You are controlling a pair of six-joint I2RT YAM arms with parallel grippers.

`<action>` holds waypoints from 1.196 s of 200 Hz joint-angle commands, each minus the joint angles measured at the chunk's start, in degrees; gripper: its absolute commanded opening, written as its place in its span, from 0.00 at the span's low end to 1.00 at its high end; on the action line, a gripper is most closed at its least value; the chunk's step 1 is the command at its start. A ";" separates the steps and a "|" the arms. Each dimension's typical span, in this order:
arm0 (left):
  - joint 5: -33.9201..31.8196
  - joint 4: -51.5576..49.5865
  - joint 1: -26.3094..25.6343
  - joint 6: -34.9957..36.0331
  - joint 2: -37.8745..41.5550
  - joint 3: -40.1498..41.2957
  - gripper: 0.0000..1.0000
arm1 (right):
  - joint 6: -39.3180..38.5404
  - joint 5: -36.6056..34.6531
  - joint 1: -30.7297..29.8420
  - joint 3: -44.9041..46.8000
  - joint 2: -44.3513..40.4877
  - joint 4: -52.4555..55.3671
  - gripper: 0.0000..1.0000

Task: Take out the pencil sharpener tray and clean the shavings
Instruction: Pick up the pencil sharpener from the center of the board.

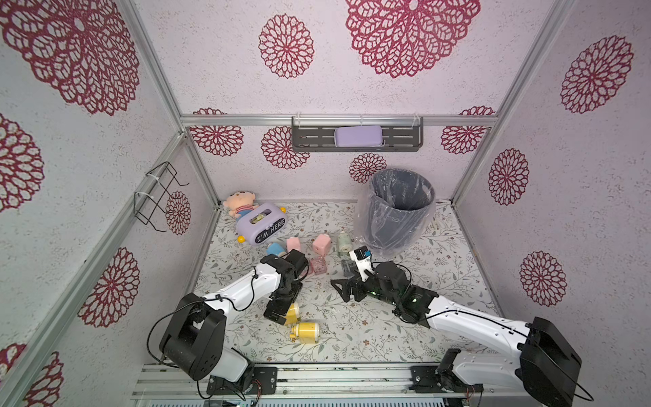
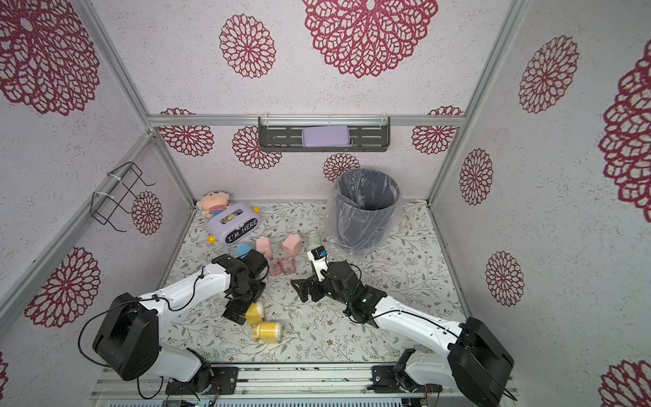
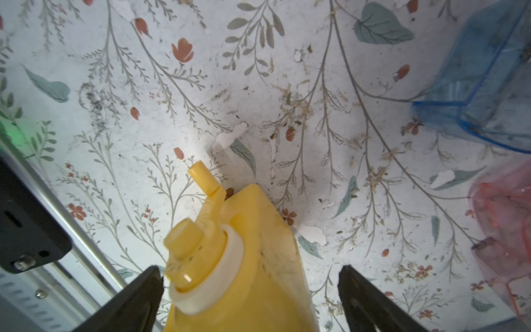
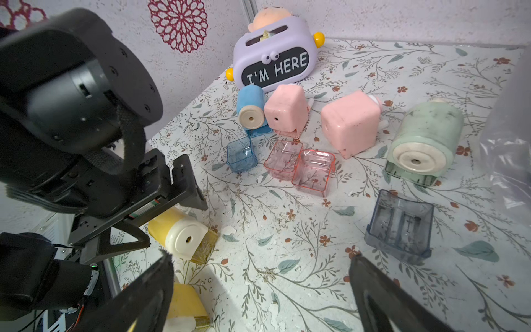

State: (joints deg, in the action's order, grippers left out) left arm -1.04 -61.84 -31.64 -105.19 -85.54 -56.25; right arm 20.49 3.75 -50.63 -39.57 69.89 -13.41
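Straddling the yellow sharpener (image 3: 258, 244) with jaws wide, the left gripper (image 3: 250, 270) holds nothing yet; the sharpener rests on the worktop (image 3: 316, 86), crank (image 3: 204, 178) end showing between the jaws. Its tray (image 4: 205, 247) sits seated in the body below the pencil-hole face, as the right wrist view shows. The right gripper (image 4: 261, 258) hovers nearby, jaws wide and empty. Handling, as judged: the body is light, hard, smooth plastic and may slide or roll when pushed; clamp it across the flat sides, clear of the crank. The tray is thin, clear and likely brittle; pinch its exposed front lip and pull straight out, level, since shavings spill easily. The bin (image 1: 398, 211) stands at the back, well apart
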 commanded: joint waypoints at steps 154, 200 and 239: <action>2.27 -5.21 0.43 -12.30 0.59 -5.42 0.25 | -3.77 1.85 0.24 2.13 -1.63 -3.68 0.99; 1.83 -12.89 3.56 -7.08 4.93 -10.92 0.23 | -6.81 0.90 -2.30 2.77 1.70 -9.68 0.99; 5.64 -15.69 6.49 -0.65 4.82 -14.31 0.21 | -10.03 -0.30 -6.08 -0.20 9.09 -13.56 0.99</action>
State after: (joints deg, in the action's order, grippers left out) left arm -1.56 -73.63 -26.98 -104.07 -80.99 -68.93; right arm 13.85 4.47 -54.89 -37.19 75.24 -21.82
